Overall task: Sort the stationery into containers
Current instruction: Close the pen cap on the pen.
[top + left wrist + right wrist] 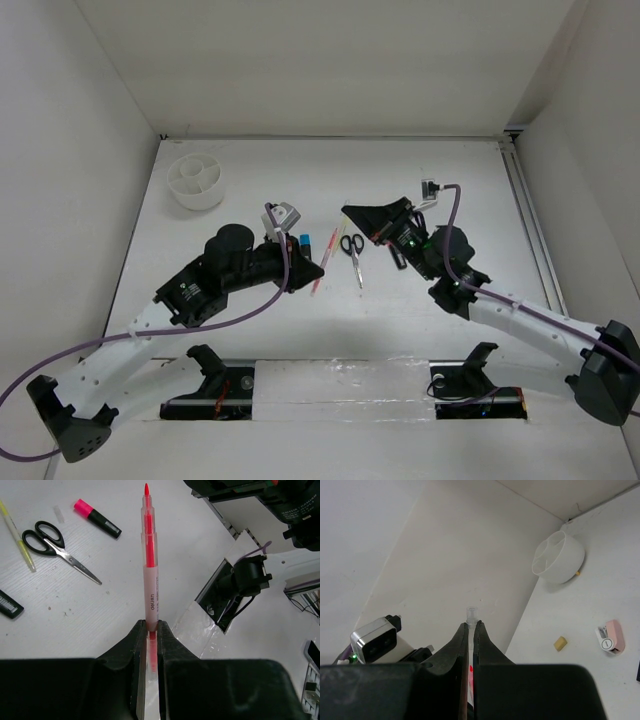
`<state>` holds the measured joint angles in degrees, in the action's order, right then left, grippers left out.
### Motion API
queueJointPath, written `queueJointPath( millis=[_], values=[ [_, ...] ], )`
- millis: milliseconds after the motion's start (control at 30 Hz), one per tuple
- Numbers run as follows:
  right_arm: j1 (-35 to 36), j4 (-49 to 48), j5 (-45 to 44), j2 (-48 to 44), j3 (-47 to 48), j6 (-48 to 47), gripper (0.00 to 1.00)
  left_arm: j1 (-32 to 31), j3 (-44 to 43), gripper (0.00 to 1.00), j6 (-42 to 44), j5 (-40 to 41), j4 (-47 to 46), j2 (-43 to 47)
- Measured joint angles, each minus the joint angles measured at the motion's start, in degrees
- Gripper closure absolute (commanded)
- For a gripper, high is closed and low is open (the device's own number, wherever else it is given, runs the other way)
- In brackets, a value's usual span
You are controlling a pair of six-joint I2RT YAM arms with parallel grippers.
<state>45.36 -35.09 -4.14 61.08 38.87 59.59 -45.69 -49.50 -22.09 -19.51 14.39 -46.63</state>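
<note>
My left gripper (151, 623) is shut on the pink pen (150, 555), which points straight out from the jaws with its red tip bare; it holds the pen above the table (322, 266). My right gripper (471, 624) is shut on a small clear cap (471, 613) and hovers just beyond the pen's tip (347, 212). The black-handled scissors (50, 545), the pink-cap marker (97, 517) and the pale-yellow stick (17, 537) lie on the table. The blue-cap marker (305, 242) lies beside my left gripper. The white divided cup (196, 180) stands at the far left. The tan eraser (560, 643) and the white-pink piece (610, 637) lie near it.
White walls close the table on the left, back and right. A rail (525, 220) runs along the right edge. The arms' base clamps (215, 365) sit at the near edge. A small clear piece (60, 514) lies by the pink-cap marker.
</note>
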Motion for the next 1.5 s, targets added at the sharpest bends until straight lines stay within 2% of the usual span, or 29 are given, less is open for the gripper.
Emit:
queueJointPath(
  millis=[1500],
  values=[
    [1.6,-1.3,0.0,2.7,-0.1,1.5,1.00,0.0,0.0,1.00,0.0,1.7,0.0,0.1]
  ],
)
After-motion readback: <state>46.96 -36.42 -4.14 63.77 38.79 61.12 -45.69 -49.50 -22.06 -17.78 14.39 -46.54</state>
